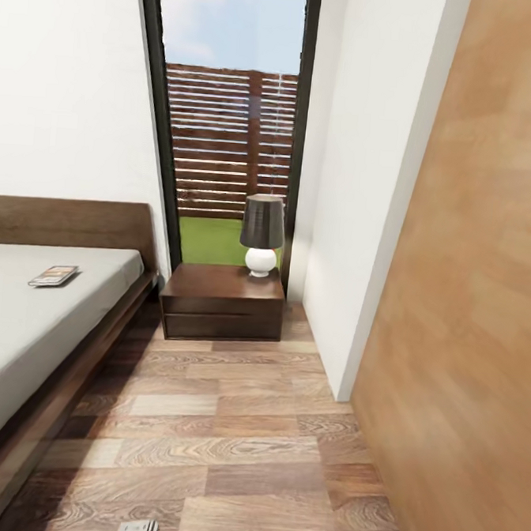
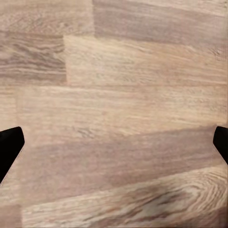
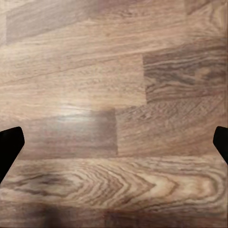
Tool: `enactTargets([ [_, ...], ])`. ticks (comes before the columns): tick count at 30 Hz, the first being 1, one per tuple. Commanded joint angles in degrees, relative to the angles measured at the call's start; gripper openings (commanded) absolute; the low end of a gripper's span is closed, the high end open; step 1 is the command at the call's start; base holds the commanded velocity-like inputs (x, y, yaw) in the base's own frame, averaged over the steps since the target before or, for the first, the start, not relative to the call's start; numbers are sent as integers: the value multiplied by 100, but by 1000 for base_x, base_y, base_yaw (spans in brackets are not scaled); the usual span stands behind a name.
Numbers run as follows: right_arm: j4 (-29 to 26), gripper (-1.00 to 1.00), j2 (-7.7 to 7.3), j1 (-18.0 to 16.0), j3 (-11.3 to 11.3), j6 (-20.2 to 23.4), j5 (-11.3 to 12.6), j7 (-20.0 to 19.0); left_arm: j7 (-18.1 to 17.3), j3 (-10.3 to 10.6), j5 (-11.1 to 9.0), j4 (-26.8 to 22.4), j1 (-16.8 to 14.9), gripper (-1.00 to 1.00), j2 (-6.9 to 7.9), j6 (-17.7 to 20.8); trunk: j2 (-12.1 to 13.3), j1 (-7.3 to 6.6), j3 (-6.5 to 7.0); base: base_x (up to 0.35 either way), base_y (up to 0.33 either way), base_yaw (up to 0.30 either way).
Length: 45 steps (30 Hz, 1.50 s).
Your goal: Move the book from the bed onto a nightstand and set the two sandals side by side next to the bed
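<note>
Ahead in the head view, the book (image 1: 53,275) lies flat on the bed (image 1: 23,336), near the headboard, its long axis running roughly across the mattress toward the nightstand (image 1: 222,302). That nightstand stands just beside the bed's head end, under the tall window, carrying a black-shaded lamp (image 1: 262,234) near its right rear corner. Open plank floor (image 1: 230,429) lies in front of both, and a white wall corner juts in at the right. In the left wrist view, the left hand (image 2: 114,147) hangs spread wide over bare planks, well apart from the book. In the right wrist view, the right hand (image 3: 114,147) is likewise spread above the floor, empty.
</note>
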State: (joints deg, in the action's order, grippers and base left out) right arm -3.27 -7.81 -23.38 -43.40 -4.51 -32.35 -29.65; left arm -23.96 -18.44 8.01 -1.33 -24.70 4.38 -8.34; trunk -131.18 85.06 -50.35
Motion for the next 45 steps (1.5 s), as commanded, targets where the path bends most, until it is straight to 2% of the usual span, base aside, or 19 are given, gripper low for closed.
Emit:
enactTargets([
  [1,2,100,-1,-2,-45,-23,-61,-15,-11,-49,60,3,-6,100,2,-27,-2,2,-6,313,-71,0],
  [10,2,100,-1,-1,-45,-23,-61,-15,-11,-47,60,7,-5,100,2,-27,-2,2,-6,263,-108,17],
  [22,2,100,-1,-1,-45,-23,-61,-15,-11,-54,60,8,-3,100,2,-27,-2,2,-6,30,-14,147],
  [39,2,100,-1,0,-45,-23,-61,-15,-12,-54,60,8,-4,100,2,-27,-2,2,-6,222,127,3],
  [45,2,100,-1,-1,-45,-23,-61,-15,-9,-46,60,10,-6,100,1,-27,-2,2,-6,261,-98,0],
])
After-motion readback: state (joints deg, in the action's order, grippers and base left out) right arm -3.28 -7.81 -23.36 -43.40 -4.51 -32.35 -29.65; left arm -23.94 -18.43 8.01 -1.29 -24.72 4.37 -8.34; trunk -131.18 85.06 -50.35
